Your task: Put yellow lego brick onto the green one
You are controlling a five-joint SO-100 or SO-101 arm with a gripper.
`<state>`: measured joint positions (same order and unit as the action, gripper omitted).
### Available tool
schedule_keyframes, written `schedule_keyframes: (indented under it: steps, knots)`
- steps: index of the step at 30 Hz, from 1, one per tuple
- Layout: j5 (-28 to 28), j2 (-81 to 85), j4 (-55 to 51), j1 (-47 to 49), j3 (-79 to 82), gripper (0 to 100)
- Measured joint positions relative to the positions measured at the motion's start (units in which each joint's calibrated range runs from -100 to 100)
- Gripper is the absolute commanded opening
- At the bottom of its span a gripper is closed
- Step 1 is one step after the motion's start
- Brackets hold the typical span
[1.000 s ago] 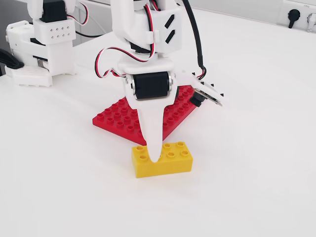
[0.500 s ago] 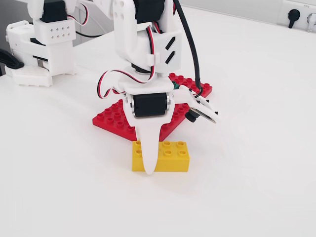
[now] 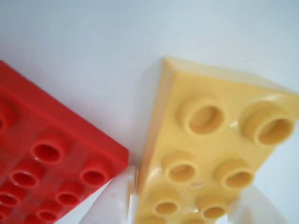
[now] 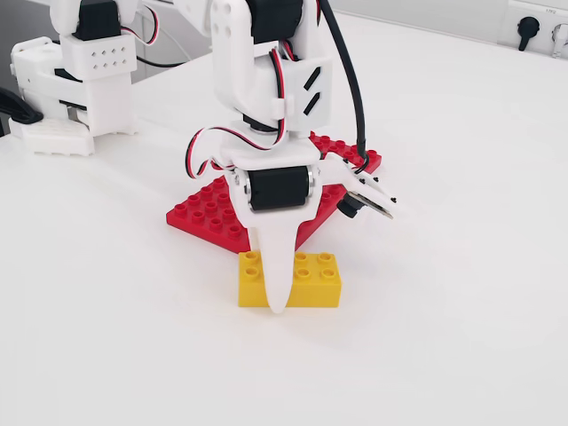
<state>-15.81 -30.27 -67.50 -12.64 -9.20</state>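
Note:
The yellow lego brick point(image 4: 306, 275) lies flat on the white table just in front of a red studded baseplate point(image 4: 209, 209). My gripper point(image 4: 280, 288) reaches down over the brick's left part. One white finger point(image 4: 273, 266) stands against its near face, while the other is hidden behind the brick. In the wrist view the yellow lego brick point(image 3: 210, 149) fills the gap between the two fingertips of the gripper point(image 3: 184, 210), and both look pressed to its sides. The green one is hidden in both views.
The baseplate point(image 3: 46, 158) lies a little to the left of the brick in the wrist view. The arm's white base point(image 4: 71, 80) stands at the back left of the fixed view. A wall socket point(image 4: 528, 31) sits at the far right edge.
The gripper came down from the brick's top until its near finger covered the brick's front face. The brick turned slightly and now lies squarer. Over the last half second almost nothing moved.

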Motion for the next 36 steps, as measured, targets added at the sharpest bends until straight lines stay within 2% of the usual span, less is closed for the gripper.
schedule_keyframes:
  steps: [3, 10, 27, 36]
  knots:
    - [0.0, 0.0, 0.0, 0.0, 0.0, 11]
    - [0.0, -0.17, 0.0, 0.0, -0.09, 5]
    - [0.0, -0.25, -0.78, 0.0, -0.9, 7]
    - [0.0, -0.42, -9.51, 0.07, -8.03, 7]
